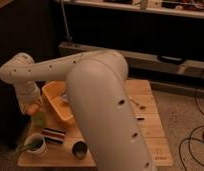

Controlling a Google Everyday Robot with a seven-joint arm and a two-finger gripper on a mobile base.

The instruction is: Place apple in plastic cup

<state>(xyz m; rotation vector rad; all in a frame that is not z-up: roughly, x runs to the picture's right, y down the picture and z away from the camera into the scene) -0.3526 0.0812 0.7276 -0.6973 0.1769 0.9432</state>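
Holding round apple (32, 108), pincer (33, 104) above plastic cup (40, 119).

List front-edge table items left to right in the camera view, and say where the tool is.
white cup → striped packet → metal cup. The tool is farther back on the left, at the apple, just above the plastic cup.

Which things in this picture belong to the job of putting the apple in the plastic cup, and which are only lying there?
For the job: apple, at the hand over the left side of the table; pale green plastic cup just below it.
Only lying about: yellow bin, white cup with a utensil, metal cup, striped object.
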